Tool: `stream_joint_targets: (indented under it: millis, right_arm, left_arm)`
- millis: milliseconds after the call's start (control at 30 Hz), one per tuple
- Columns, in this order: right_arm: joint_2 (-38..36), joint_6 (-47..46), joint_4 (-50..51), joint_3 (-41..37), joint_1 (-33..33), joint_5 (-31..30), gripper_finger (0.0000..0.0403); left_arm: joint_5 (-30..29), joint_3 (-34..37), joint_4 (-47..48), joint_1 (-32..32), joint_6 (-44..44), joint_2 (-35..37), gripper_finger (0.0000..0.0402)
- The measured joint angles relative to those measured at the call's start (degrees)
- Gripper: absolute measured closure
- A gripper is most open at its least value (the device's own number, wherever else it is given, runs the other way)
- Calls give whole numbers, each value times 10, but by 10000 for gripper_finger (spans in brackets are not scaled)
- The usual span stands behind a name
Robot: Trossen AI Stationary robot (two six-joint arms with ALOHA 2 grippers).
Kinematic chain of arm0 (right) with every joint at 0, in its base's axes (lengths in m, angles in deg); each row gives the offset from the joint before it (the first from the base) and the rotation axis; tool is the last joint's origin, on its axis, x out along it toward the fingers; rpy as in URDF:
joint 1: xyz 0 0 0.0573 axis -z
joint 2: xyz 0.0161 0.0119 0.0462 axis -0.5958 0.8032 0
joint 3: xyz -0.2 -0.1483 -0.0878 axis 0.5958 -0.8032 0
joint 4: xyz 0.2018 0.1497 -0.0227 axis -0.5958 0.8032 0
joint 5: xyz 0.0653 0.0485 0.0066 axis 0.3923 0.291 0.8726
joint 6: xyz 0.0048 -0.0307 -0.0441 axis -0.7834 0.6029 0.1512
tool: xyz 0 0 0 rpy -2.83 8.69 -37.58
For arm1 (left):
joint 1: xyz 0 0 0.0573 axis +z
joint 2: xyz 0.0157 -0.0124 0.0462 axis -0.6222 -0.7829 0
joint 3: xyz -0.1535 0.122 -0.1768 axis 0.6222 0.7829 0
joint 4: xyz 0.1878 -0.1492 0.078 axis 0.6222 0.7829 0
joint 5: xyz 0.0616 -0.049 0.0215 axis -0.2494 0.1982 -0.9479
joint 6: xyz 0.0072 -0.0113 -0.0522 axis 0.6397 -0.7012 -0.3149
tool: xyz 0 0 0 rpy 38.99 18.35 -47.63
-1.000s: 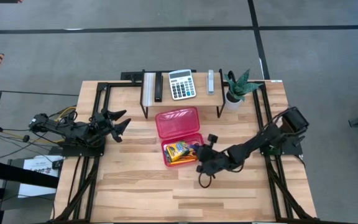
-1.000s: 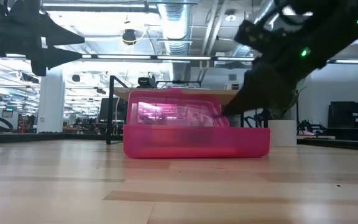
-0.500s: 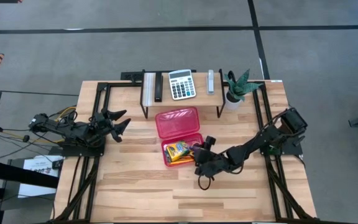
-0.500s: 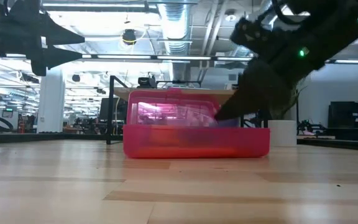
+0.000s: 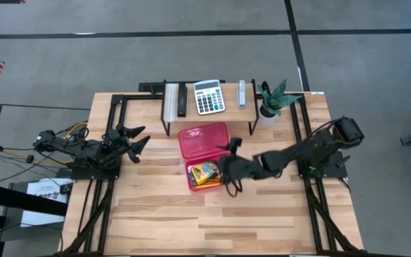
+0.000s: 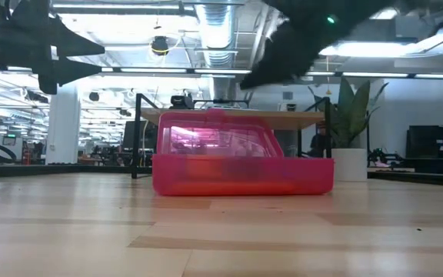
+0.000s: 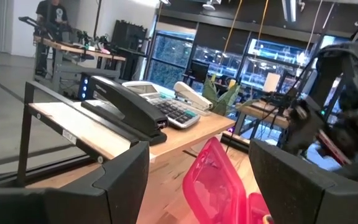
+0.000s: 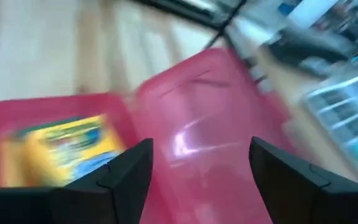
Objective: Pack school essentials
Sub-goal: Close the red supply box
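Note:
The red translucent case (image 5: 205, 155) lies open on the table's middle, its lid (image 8: 211, 134) folded back toward the far edge. The yellow-green crayon box (image 5: 203, 172) lies in its base (image 6: 241, 175), also shown as the crayon box (image 8: 64, 148) in the right wrist view. My right gripper (image 5: 228, 163) hovers open above the case's right side, nothing between its fingers. My left gripper (image 5: 140, 138) waits open above the table's left edge, pointing toward the case (image 7: 219, 180). Scissors, pencils and eraser cannot be made out.
A black-framed shelf (image 5: 209, 114) stands at the far edge, carrying a grey calculator (image 5: 208, 96), a black stapler (image 5: 180, 100) and two pale items. A potted plant (image 5: 272, 101) stands at its right. Bare wood lies toward the near edge.
My right gripper has risen out of the case's base and gone toward the far edge and slightly left, ending above the case. The case and the crayon box have stayed in place.

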Motion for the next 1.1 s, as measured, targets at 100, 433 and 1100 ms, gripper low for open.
stream_joint_targets:
  millis: [100,433,1100]
  right_arm:
    - [-11,76,2,28,36,31,118]
    - [53,164,4,110,143,138,117]
    - [111,151,46,143,223,184,132]
  left_arm:
    - [0,0,1,0,0,0,139]
    - [1,0,0,0,4,1,139]
    - [2,0,0,0,13,1,139]
